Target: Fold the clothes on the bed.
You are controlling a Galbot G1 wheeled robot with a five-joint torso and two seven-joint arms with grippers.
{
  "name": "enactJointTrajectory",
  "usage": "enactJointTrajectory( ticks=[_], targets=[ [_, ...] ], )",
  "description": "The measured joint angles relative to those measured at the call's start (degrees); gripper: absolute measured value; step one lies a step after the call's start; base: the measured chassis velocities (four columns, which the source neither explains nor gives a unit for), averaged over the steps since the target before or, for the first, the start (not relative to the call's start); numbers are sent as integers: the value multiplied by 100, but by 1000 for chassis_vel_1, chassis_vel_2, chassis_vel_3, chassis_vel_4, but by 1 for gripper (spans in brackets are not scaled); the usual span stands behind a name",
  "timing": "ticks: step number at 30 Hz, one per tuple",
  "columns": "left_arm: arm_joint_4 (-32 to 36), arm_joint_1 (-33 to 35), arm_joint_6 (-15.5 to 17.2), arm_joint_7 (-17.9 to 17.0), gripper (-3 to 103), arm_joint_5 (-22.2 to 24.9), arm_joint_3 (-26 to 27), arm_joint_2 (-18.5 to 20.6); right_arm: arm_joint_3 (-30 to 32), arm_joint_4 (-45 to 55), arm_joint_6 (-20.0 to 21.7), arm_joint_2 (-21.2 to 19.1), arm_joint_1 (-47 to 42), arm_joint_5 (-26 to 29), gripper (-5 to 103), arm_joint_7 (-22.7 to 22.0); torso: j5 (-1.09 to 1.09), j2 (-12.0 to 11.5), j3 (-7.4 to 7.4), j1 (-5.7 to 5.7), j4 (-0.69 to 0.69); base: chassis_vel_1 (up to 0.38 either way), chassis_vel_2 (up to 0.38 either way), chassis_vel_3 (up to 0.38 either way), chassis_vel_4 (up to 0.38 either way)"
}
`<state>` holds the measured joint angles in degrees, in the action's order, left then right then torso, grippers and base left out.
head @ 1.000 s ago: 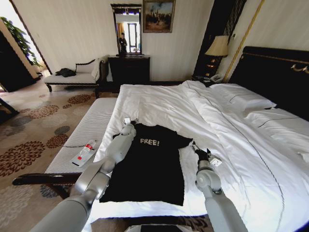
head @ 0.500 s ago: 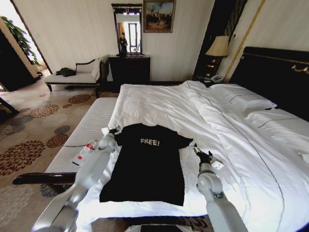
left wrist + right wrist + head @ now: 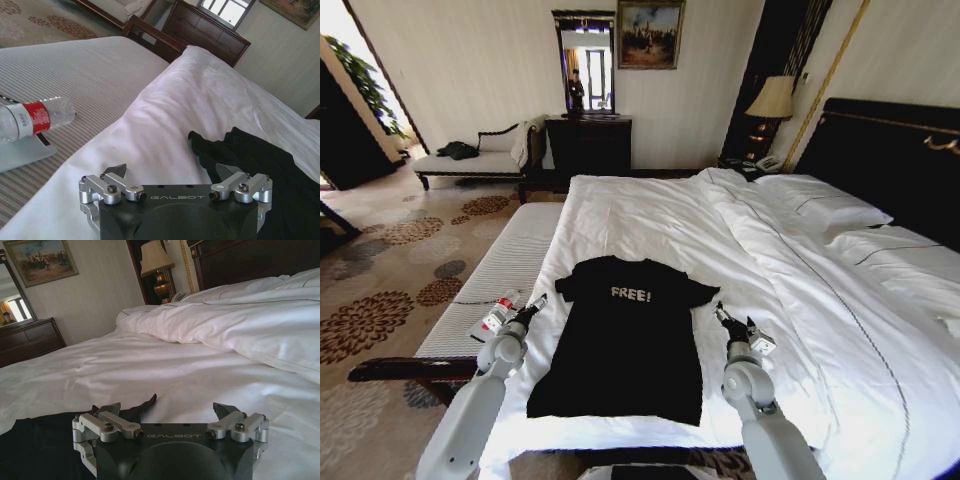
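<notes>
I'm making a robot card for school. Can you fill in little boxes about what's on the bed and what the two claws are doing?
shirt: black T-shirt lying flat, FREE! facing up
bed: white bed, shirt near its foot
left gripper: open, beside the shirt's sleeve, holding nothing
right gripper: open, beside the other sleeve, holding nothing
bench: water bottle lying on it

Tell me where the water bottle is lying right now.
In the head view, the water bottle lies on the striped bench left of the bed, just beyond the left gripper.
</notes>
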<state>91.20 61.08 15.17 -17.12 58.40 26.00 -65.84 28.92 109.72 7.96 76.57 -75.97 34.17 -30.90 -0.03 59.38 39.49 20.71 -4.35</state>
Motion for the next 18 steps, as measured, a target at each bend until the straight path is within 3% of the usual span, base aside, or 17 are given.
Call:
enactJointTrajectory(
  ticks=[10,11,13,17,18],
  targets=[
    [-339,-324,-92,283,98,-31,-393,-503,85,20,6,19,-56,10,100,-28,1,-1,0,1,3,0,0,0,0],
    [-442,-379,-100,284,88,-67,-423,-682,108,-3,8,9,-55,20,100,-35,1,-1,0,1,2,0,0,0,0],
    [-487,-398,-108,283,88,-107,-428,-738,113,-14,8,7,-52,23,100,-37,1,-1,1,1,2,0,0,0,0],
    [-639,-452,-153,269,67,-260,-412,-895,99,-62,10,16,-32,27,100,-50,1,-1,0,1,3,0,0,0,0],
    [-646,-453,-159,269,67,-274,-405,-897,94,-67,10,18,-30,27,100,-50,1,-1,1,1,3,0,0,0,0]
  ],
)
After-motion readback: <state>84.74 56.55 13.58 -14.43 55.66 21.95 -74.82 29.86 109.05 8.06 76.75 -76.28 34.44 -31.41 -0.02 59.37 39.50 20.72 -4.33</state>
